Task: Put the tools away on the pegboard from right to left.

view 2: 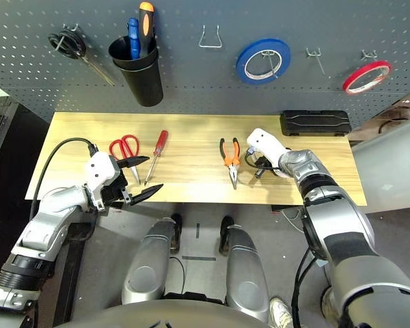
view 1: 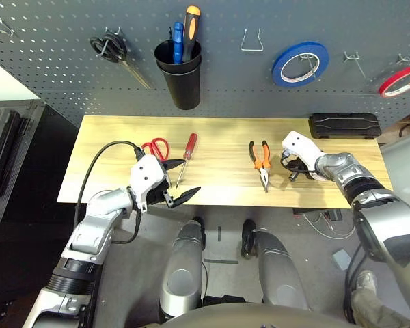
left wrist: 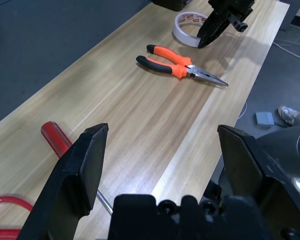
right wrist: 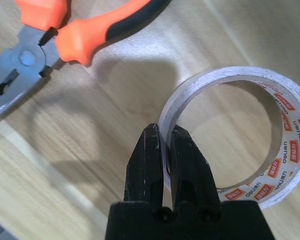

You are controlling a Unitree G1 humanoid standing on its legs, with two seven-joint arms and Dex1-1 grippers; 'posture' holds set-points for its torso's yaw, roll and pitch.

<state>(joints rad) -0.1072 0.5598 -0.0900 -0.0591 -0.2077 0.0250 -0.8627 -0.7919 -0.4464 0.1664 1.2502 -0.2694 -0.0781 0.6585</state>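
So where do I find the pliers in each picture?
Left eye: the pliers, right of centre, below the blue tape.
Right eye: nearer centre.
Left wrist: between screwdriver and white tape.
Right wrist: beside the white tape, which the right gripper pinches.
Shared landmark: wooden table.

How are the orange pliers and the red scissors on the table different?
The pliers have orange-and-black handles, but the scissors have all-red ones. The pliers' handles are open-ended prongs, while the scissors' handles are closed loops. The pliers lie nearer the robot's right hand; the scissors lie by its left hand. Both rest on the wooden table.
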